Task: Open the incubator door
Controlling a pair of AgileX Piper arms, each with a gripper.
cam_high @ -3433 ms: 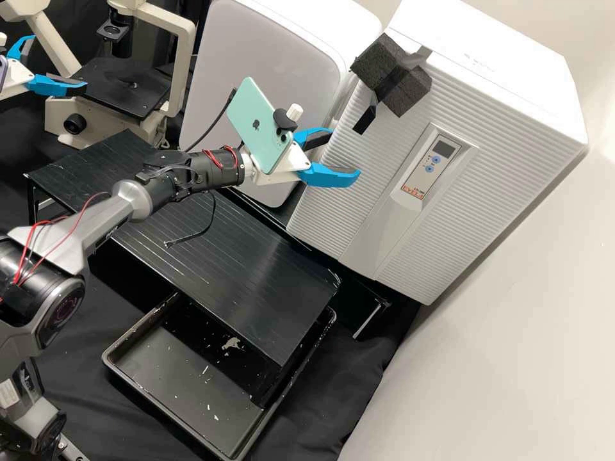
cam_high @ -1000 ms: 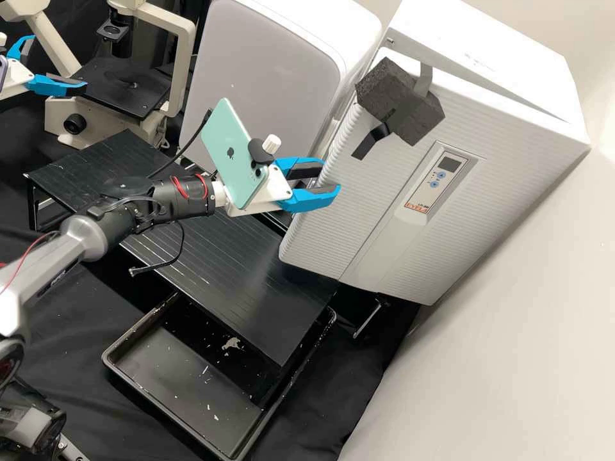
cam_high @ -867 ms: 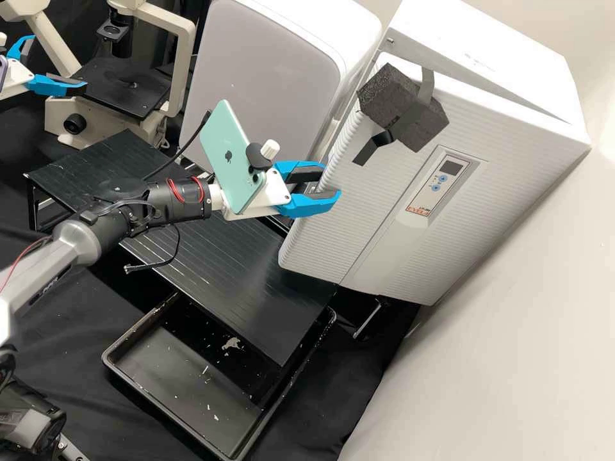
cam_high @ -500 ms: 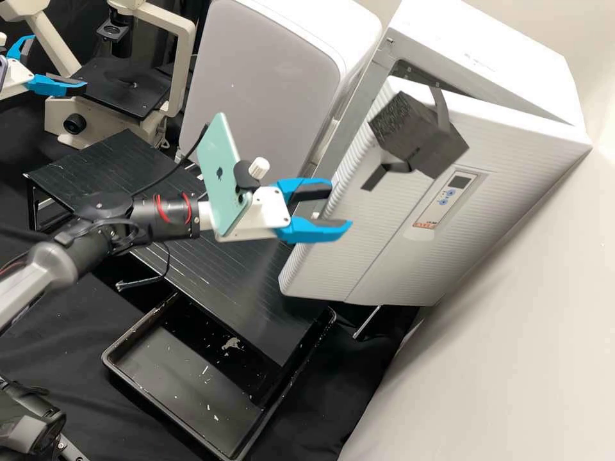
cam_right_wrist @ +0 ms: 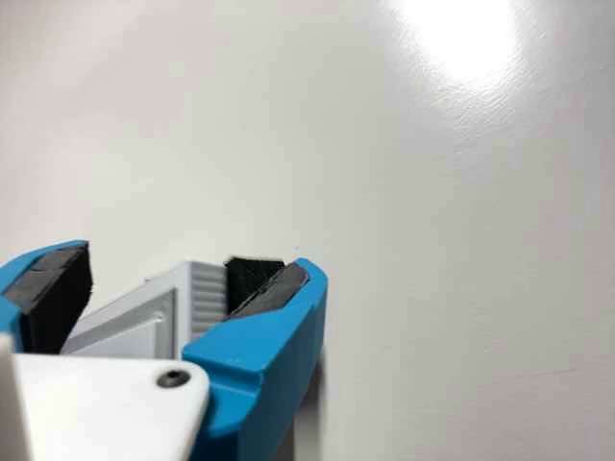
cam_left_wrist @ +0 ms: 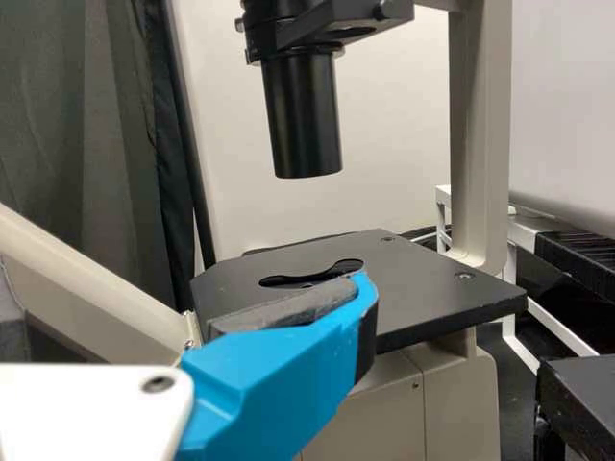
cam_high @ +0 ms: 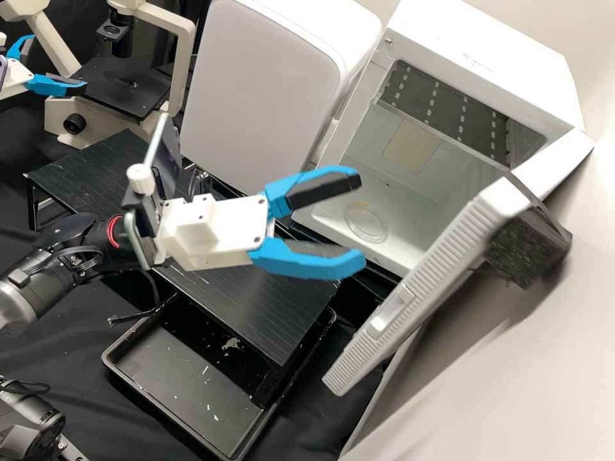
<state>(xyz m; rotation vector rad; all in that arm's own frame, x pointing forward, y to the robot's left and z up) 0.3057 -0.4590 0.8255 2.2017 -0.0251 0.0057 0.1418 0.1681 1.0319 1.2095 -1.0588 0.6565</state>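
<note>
Swung from barely ajar to wide, the incubator door (cam_high: 423, 282) has turned away from the incubator (cam_high: 474, 57) since the frame half a second ago, and the right gripper (cam_high: 360, 219) has come round with its palm exposed. Its blue fingers are spread well apart with nothing between the pads, presumably because it pushed the door rather than gripped it. Below lies the black tray (cam_high: 179, 390), partly under the slatted black stand (cam_high: 237, 307), perhaps to catch spills. Past them, the door juts out at a steep angle, a dark foam block (cam_high: 532, 246) strapped near its upper corner, likely as a cushion against the wall. Inside the chamber, a clear round dish (cam_high: 366, 223) lies on the floor, likely left within reach. Farther off, the left gripper (cam_high: 57, 62) waits open and empty beside the microscope (cam_high: 93, 121), out of the door's way.
</note>
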